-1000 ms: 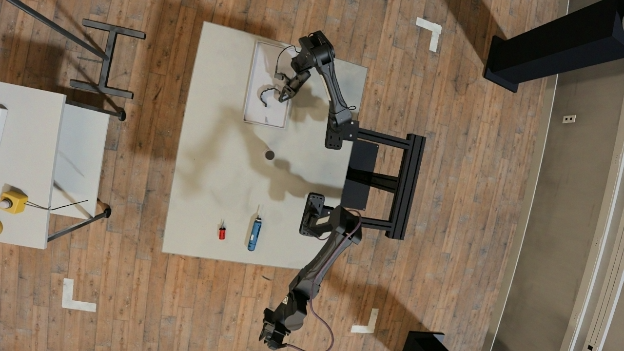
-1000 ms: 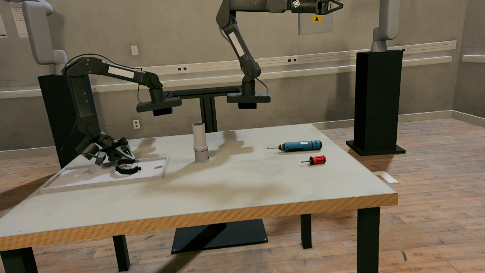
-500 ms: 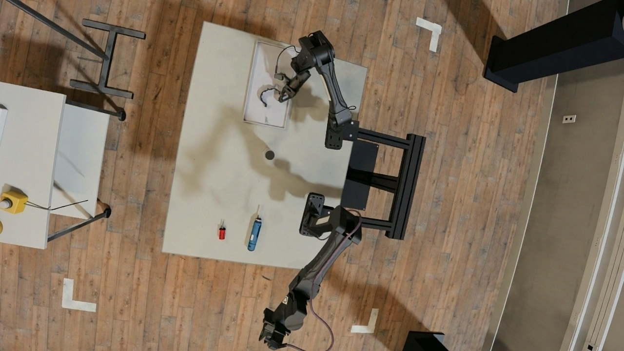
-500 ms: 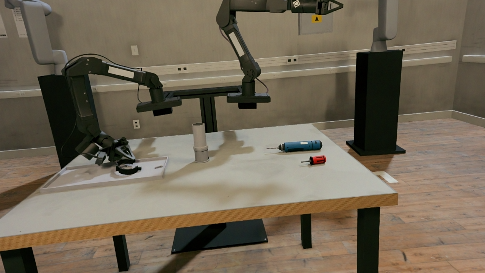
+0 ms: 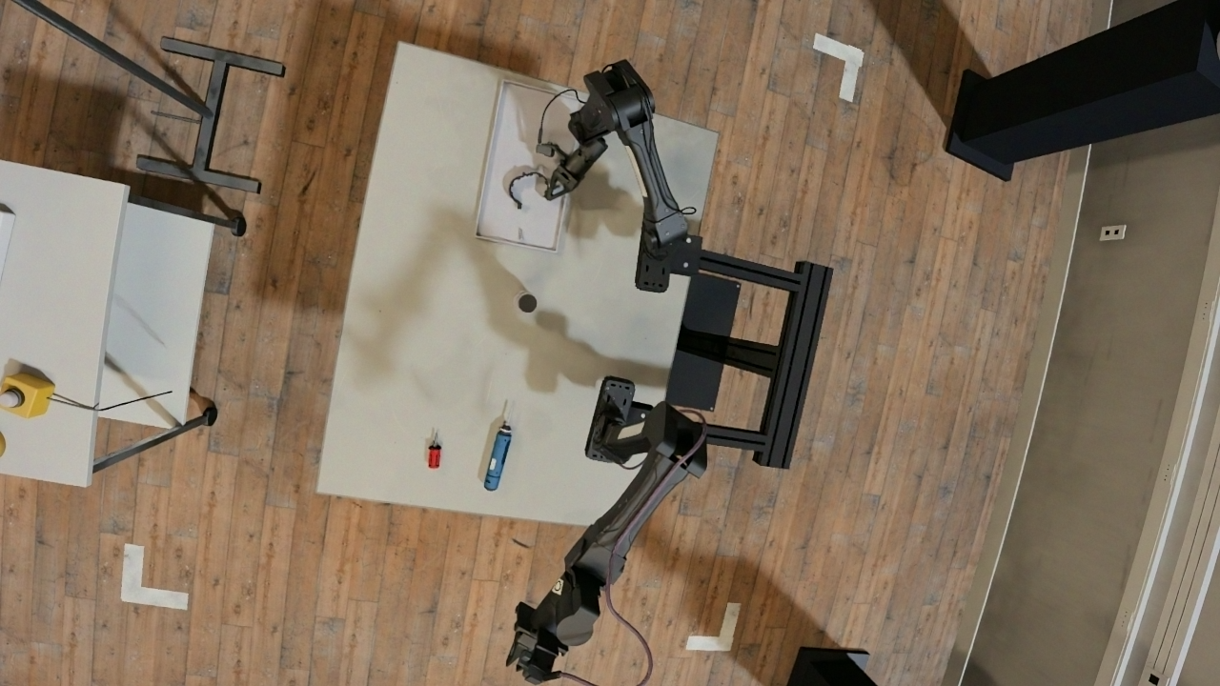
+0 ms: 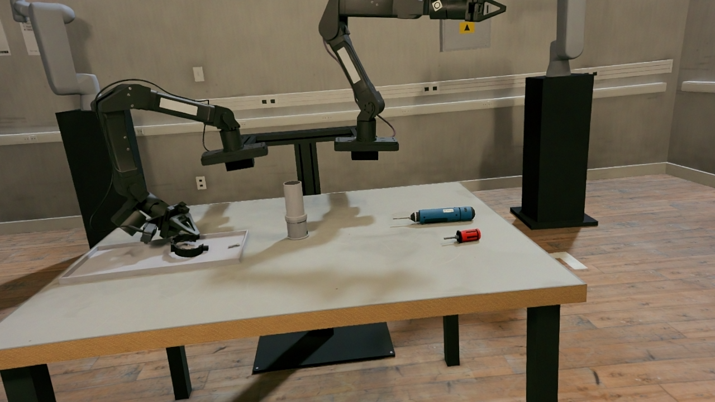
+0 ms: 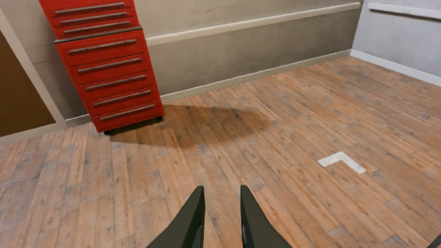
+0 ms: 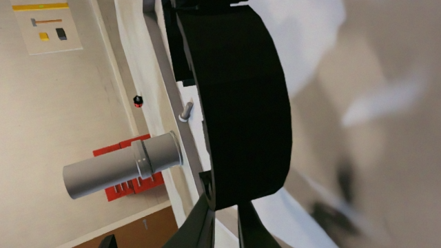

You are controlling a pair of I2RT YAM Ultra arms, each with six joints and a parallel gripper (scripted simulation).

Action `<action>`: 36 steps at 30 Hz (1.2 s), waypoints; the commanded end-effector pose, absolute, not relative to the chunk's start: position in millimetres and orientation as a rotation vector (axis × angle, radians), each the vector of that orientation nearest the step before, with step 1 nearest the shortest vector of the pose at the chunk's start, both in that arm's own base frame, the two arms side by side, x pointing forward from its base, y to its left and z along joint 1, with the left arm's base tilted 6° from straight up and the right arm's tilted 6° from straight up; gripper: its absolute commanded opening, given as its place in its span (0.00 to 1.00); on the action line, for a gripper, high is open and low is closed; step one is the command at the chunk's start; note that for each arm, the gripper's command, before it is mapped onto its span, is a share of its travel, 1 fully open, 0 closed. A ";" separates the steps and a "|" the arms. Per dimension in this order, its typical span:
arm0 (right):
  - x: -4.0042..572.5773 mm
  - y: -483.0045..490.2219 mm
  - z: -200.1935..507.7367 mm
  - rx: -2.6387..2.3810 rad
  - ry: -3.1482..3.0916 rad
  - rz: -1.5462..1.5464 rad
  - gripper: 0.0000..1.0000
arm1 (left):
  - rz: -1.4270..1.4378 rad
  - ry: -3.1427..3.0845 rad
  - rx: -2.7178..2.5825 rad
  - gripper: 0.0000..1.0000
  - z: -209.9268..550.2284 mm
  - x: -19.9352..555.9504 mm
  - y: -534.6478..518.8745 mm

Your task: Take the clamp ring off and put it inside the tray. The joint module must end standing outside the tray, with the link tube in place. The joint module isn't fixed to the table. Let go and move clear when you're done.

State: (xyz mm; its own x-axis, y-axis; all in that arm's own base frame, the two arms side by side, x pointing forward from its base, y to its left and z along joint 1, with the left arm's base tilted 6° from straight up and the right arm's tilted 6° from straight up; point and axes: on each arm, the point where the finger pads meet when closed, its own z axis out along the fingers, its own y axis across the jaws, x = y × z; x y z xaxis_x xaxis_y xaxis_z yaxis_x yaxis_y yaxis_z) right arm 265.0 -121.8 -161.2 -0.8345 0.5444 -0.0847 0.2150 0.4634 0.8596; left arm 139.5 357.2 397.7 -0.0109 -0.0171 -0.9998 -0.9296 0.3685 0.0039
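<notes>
Exterior view, left to right: the shallow pale rectangular tray (image 5: pixel 488 162) (image 6: pixel 149 270) (image 8: pixel 166 69) contains your black open clamp ring (image 5: pixel 512 186) (image 6: pixel 189 252) (image 8: pixel 244 103). Right gripper (image 5: pixel 550 194) (image 6: pixel 196 235) (image 8: pixel 226 204) at the ring's end, fingers narrow; you can't tell if it grips. Grey cylindrical joint module (image 6: pixel 297 229) (image 8: pixel 162 148) upright outside the tray, grey link tube (image 5: pixel 527 302) (image 6: pixel 294 200) (image 8: pixel 100 176) on top. Blue cylindrical driver (image 5: pixel 498 457) (image 6: pixel 444 215), then short red screwdriver (image 5: pixel 434 456) (image 6: pixel 468 235), lying down. Left gripper (image 5: pixel 512 663) (image 6: pixel 502 8) (image 7: pixel 222 187) high, off-table, slightly parted, holding nothing.

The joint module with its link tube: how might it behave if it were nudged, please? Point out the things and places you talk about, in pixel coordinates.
The joint module (image 6: pixel 298 230) (image 8: pixel 165 149) would probably tip if pushed high up, since the upright link tube (image 5: pixel 527 302) (image 6: pixel 294 200) (image 8: pixel 100 175) makes it tall and slim. A low push might slide it, as its base looks flat. Toppled, its round sides could roll.
</notes>
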 end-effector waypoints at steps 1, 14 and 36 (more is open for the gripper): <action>268.8 -117.0 -159.8 0.618 2.354 1.331 0.06 | 0.946 1.320 -0.918 0.20 425.6 134.3 351.3; 266.4 -114.1 -160.3 0.627 2.352 1.342 0.06 | 0.946 1.320 -0.918 0.20 425.6 134.3 351.3; 263.9 -111.1 -160.7 0.635 2.351 1.352 0.06 | 0.946 1.320 -0.918 0.20 425.6 134.3 351.3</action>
